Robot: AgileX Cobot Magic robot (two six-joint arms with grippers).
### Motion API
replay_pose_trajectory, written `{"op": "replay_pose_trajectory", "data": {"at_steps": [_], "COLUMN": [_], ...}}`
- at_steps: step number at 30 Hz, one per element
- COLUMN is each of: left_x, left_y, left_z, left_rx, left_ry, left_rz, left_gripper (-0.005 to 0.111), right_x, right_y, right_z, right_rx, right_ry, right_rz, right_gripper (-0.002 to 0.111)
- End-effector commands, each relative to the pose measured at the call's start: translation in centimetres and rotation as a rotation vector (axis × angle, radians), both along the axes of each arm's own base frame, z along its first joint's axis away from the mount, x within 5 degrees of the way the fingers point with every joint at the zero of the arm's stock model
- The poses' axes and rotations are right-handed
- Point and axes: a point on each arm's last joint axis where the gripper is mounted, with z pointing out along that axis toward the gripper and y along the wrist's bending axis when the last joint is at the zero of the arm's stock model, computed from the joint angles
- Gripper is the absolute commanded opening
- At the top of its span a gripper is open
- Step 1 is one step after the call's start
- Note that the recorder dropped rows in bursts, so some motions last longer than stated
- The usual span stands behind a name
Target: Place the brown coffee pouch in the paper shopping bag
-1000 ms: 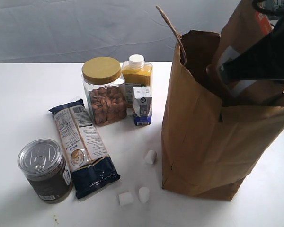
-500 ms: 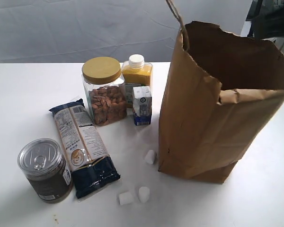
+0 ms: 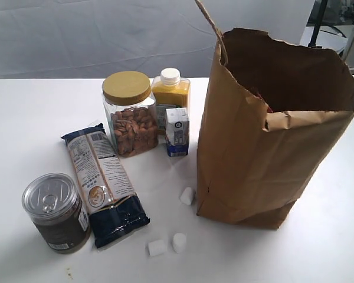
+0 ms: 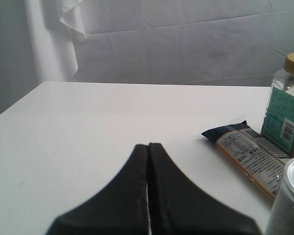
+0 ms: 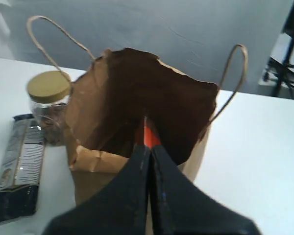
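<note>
The paper shopping bag (image 3: 253, 159) stands upright and open at the right of the table, its cord handles up. In the right wrist view I look down into the bag (image 5: 112, 98); a red-orange patch of the brown coffee pouch (image 5: 150, 137) shows deep inside it, just past my fingertips. The rest of the pouch is hidden in the bag's dark interior. My right gripper (image 5: 148, 147) is shut with nothing between its fingers, outside the bag's mouth and out of the exterior view. Off to the left, my left gripper (image 4: 148, 145) hangs shut over bare table.
Left of the bag stand an almond jar (image 3: 130, 115), a yellow juice bottle (image 3: 170, 88) and a small carton (image 3: 177, 131). A long dark-blue-and-white packet (image 3: 103, 180) and a can (image 3: 54, 211) lie nearer the front. Three white cubes (image 3: 187, 195) sit by the bag's base.
A second ago my right arm held the pouch over the bag's mouth. The arm has since left the exterior view, the pouch is down in the bag, and the bag has shifted slightly.
</note>
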Motion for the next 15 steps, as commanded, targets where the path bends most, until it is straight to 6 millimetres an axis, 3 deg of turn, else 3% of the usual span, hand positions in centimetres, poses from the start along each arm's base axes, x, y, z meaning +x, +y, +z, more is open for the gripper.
{"op": "replay_pose_trajectory", "data": {"at_steps": [1, 7, 15], "left_x": [0.0, 0.0, 0.0], "left_y": [0.0, 0.0, 0.0], "left_z": [-0.1, -0.1, -0.1], "left_rx": [0.003, 0.003, 0.003], "left_ry": [-0.004, -0.004, -0.004], "left_rz": [0.004, 0.004, 0.004], "left_gripper": [0.000, 0.000, 0.000], "right_x": [-1.5, -3.2, -3.2], "right_y": [-1.7, -3.3, -2.3], "right_z": [-3.5, -7.7, -13.9], "right_rx": [0.102, 0.237, 0.324], "right_ry": [-0.094, -0.190, -0.251], "right_rz": [0.089, 0.117, 0.106], "right_gripper": [0.000, 0.000, 0.000]}}
